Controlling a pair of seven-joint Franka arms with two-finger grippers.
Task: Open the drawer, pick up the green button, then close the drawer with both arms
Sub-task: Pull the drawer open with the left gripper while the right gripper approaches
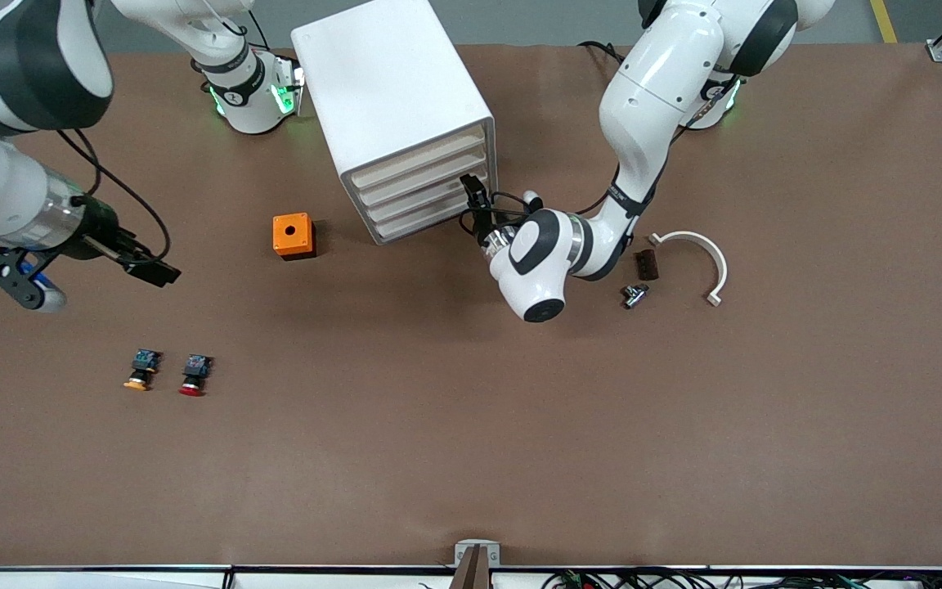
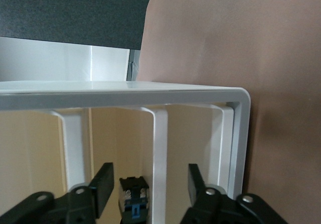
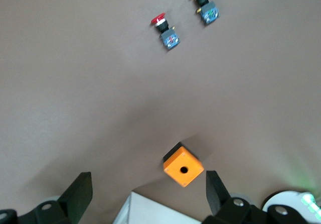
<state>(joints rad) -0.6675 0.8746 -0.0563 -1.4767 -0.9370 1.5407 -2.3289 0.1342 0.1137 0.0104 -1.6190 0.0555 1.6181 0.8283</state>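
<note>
The left gripper (image 1: 475, 192) is at the front of the white drawer cabinet (image 1: 393, 98), at the corner toward the left arm's end of the table. Its fingers (image 2: 103, 186) stand wide apart and hold nothing. Between them, inside the cabinet frame, sits a small black and bluish part (image 2: 133, 199); whether this is the green button cannot be told. The right gripper (image 1: 21, 282) moves through the air over the right arm's end of the table, its fingers (image 3: 79, 194) wide apart and empty. On the table lie an orange box (image 1: 293, 236), a red-capped button (image 1: 194, 375) and an orange-capped button (image 1: 142, 369).
</note>
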